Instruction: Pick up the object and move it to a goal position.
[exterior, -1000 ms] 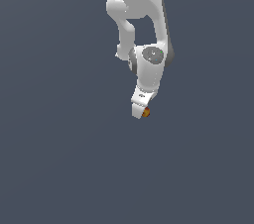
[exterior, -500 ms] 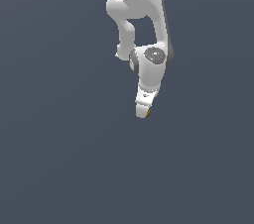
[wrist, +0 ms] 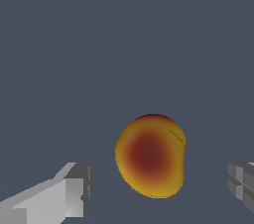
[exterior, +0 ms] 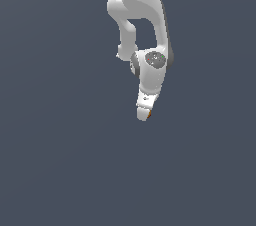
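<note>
The object [wrist: 150, 154] is a glossy orange-yellow lump with a dark red-brown patch, lying on the grey floor. In the wrist view it sits between my two fingers, with a gap on each side. One grey finger [wrist: 74, 188] is nearer to it than the other finger [wrist: 242, 182]. My gripper [wrist: 158, 187] is open and holds nothing. In the exterior view the white gripper [exterior: 144, 115] points down over the object [exterior: 149, 115], of which only a thin orange sliver shows at the gripper's tip.
Plain dark grey floor [exterior: 60, 160] lies all around. The white arm [exterior: 145, 30] rises behind the gripper toward the exterior view's top edge.
The gripper has shifted toward the exterior view's right and come over the object. The orange lump, plainly visible beside the tip before, is now almost covered.
</note>
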You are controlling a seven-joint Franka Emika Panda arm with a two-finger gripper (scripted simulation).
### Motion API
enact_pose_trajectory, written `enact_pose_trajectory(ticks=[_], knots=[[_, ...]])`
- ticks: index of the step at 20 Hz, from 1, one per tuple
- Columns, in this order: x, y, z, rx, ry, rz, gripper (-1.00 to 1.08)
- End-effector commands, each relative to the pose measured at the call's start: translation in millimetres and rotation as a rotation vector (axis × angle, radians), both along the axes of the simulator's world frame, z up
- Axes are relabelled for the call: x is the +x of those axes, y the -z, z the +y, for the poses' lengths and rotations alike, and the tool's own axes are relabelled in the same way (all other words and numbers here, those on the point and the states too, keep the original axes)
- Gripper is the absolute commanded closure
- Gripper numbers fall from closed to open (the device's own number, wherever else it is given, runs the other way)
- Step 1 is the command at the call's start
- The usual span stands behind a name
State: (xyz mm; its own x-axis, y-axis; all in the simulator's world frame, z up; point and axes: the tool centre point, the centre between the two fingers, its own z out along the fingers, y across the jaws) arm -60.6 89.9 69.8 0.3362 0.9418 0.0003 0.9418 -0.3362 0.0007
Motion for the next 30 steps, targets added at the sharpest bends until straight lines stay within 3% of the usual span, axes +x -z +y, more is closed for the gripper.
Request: enact_pose_trajectory(ticks=[1,10,11,23,30], knots=[[-1,12,0,0.000,-0.002,0.001,-0.92],[-1,36,0,0.000,-0.004,0.001,-0.92],[-1,36,0,0.000,-0.004,0.001,1.08],[0,34,0,-0.001,-0.004,0.000,1.08],[5,12,7,0.000,-0.004,0.000,1.08]])
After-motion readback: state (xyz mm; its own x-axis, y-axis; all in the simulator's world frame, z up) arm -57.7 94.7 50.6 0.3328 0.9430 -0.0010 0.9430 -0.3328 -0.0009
